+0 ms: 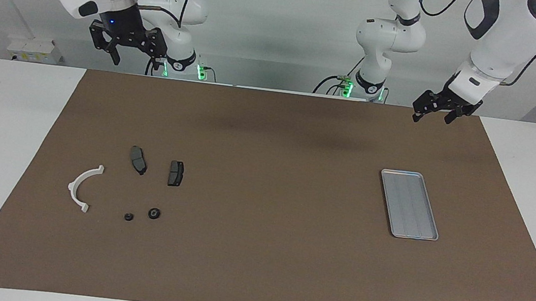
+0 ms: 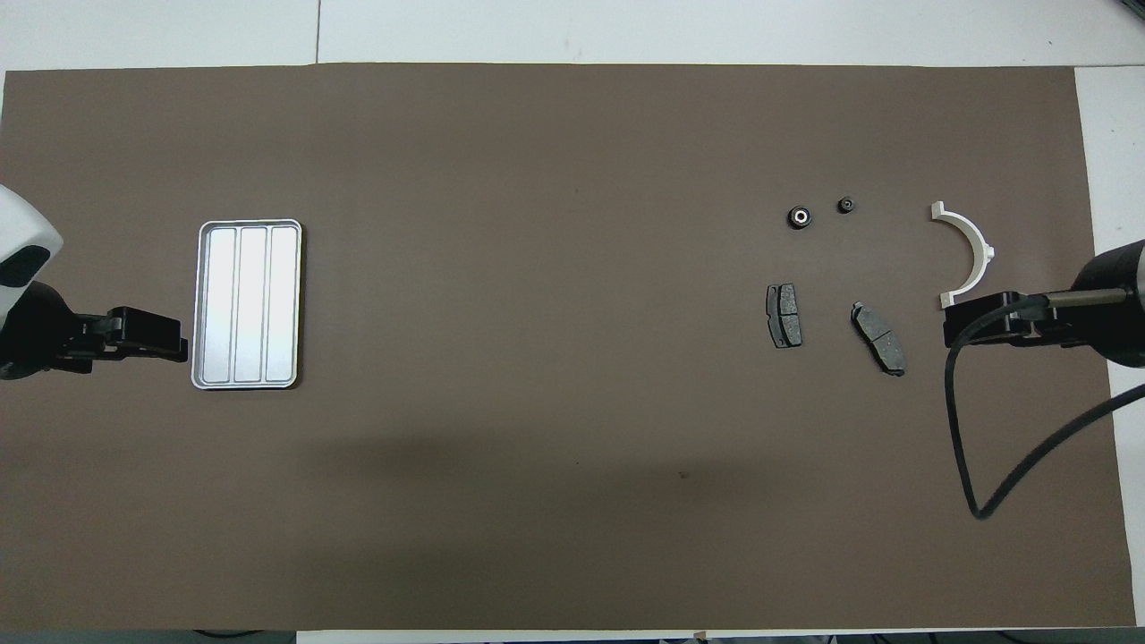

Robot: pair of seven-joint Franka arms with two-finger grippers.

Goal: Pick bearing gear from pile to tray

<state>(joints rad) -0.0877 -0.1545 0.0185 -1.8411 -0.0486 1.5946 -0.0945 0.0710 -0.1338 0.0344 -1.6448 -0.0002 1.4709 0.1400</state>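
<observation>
The pile lies toward the right arm's end of the brown mat. It holds a white half-ring bracket (image 1: 82,188) (image 2: 971,255), two dark grey pads (image 1: 138,159) (image 1: 175,173), and two black round pieces. The larger round piece (image 1: 154,213) (image 2: 798,216) has a light centre; the smaller one (image 1: 128,216) (image 2: 845,205) lies beside it. The silver tray (image 1: 387,202) (image 2: 196,304) lies empty toward the left arm's end. My right gripper (image 1: 136,64) (image 2: 953,326) hangs open and empty, high over the mat's edge. My left gripper (image 1: 430,120) (image 2: 174,344) hangs open and empty, high over the mat near the tray.
The brown mat (image 1: 255,251) covers most of the white table. A black cable (image 2: 962,429) loops down from the right arm over the mat. Both arm bases stand at the robots' edge of the table.
</observation>
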